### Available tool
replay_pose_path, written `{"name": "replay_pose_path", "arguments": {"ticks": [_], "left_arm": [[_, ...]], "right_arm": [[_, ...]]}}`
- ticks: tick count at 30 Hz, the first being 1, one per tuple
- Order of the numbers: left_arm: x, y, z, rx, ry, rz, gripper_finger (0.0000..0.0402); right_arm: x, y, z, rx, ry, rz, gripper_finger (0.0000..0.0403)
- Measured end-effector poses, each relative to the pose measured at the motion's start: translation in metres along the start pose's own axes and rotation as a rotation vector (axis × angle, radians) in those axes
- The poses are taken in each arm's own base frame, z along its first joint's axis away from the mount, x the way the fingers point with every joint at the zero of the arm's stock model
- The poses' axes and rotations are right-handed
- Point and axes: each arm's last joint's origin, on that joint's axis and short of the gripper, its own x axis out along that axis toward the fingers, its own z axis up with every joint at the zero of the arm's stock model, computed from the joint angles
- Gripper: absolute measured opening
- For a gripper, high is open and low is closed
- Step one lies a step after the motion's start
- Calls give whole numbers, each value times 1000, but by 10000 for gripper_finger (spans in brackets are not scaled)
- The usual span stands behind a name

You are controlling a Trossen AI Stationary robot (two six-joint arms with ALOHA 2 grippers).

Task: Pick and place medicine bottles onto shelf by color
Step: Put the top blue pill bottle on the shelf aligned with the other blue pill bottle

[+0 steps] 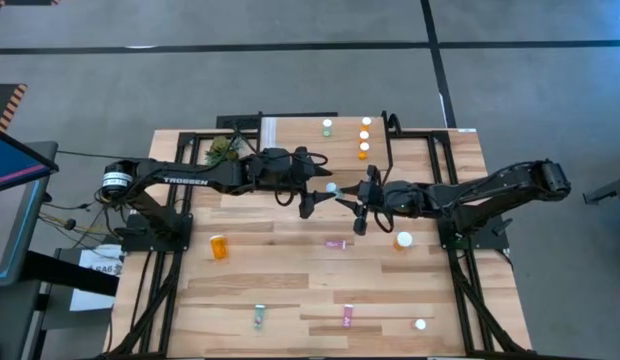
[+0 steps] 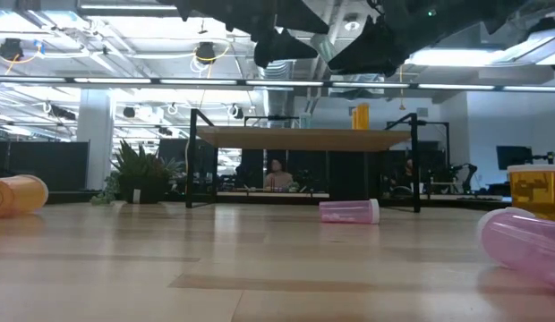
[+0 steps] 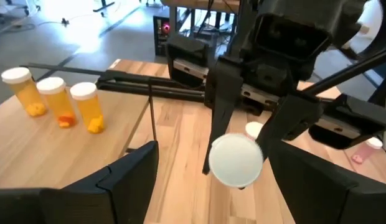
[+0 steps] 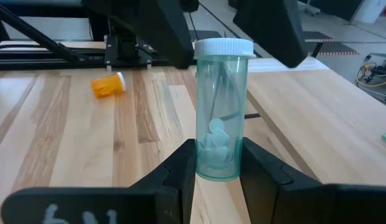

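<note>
Mid-frame, the right end effector [image 4: 215,167] grips the teal bottle [image 4: 220,112]; the left end effector [image 3: 243,186] (open) reaches around its cap, probably to take it in a handover.

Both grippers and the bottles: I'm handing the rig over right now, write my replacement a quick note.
Right gripper: shut on teal bottle, upright, mid-table.
Left gripper: open, facing that bottle's cap.
Shelf: three orange bottles in a row, one more white-capped bottle beside them.
Left on table: large orange bottle, two pink bottles, another teal one, two more showing white caps.
</note>
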Motion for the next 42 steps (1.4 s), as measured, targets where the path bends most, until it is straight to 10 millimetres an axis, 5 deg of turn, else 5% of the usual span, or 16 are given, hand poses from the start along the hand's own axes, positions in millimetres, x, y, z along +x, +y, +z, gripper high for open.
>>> {"name": "replay_pose_path", "arguments": {"ticks": [28,42], "left_arm": [[0,-1,-1,34,14,-9,109],[0,4,-4,31,48,46,108]], "right_arm": [[0,-1,0,1,2,-9,124],[0,-4,-9,-30,88,-98,188]]}}
